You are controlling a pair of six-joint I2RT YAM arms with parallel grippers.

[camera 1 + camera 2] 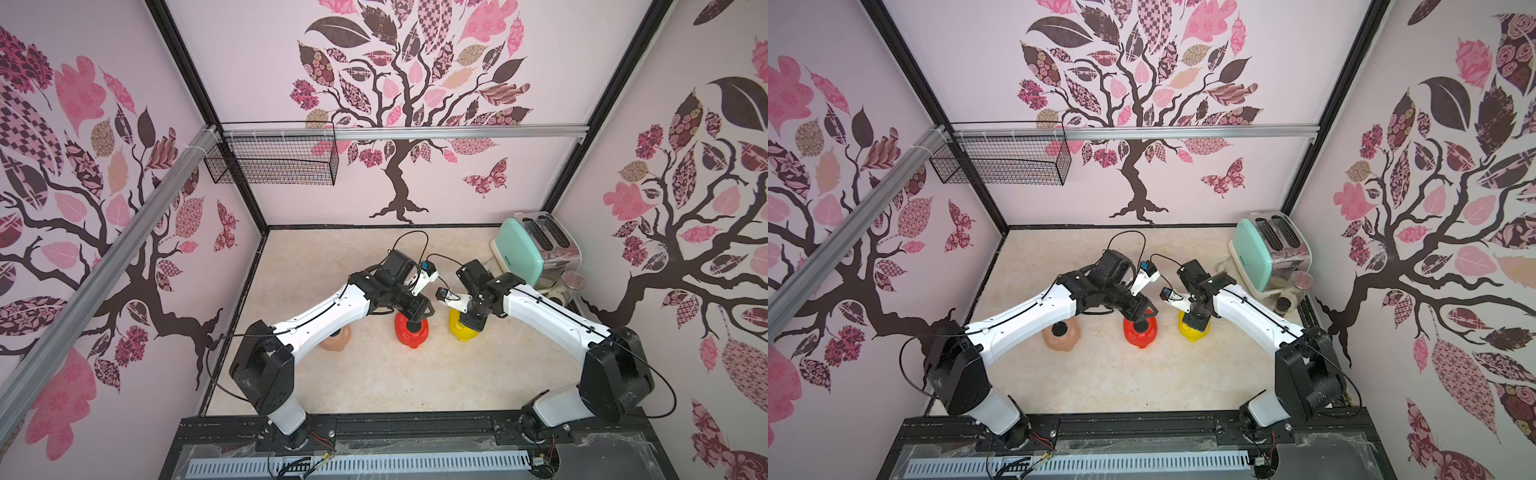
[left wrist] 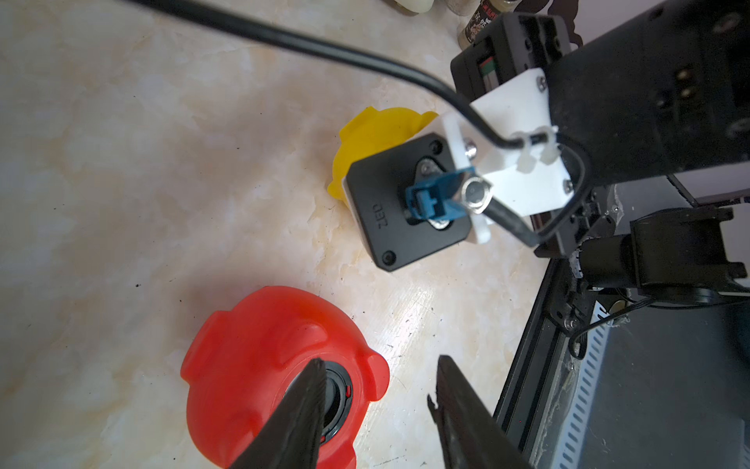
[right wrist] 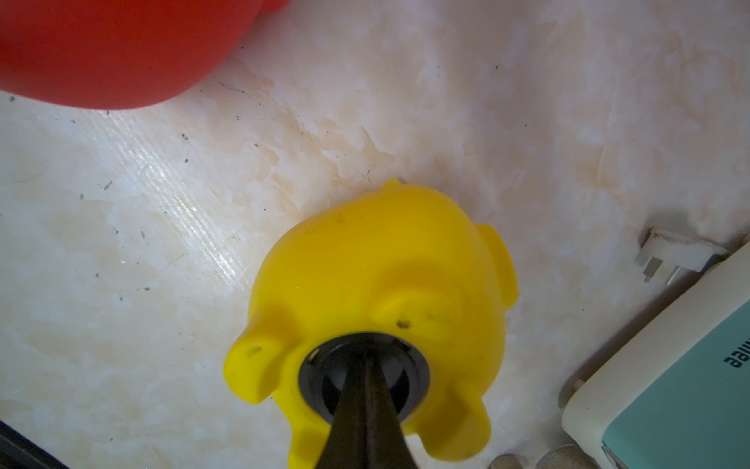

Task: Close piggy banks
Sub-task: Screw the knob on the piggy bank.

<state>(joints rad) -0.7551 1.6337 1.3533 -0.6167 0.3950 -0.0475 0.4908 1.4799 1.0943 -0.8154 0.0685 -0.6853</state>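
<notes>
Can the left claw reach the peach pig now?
Probably, not directly: the peach pig lies under that arm's own forearm, and the left claw is above the red pig; it would need to fold back.

Three piggy banks (image 1: 1138, 340), one toaster (image 1: 1256, 257), one wire basket (image 1: 1005, 162), two arms (image 1: 1025, 316) and perhaps three small jars (image 1: 1302, 282).

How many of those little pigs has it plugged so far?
The peach-pink pig already shows a black plug in its belly. In hand: the right pincer, shut, presses on the yellow pig's plug, and the left pincer, open, hovers above the red pig's plug. Left: seating those two fully, which I cannot judge.
</notes>
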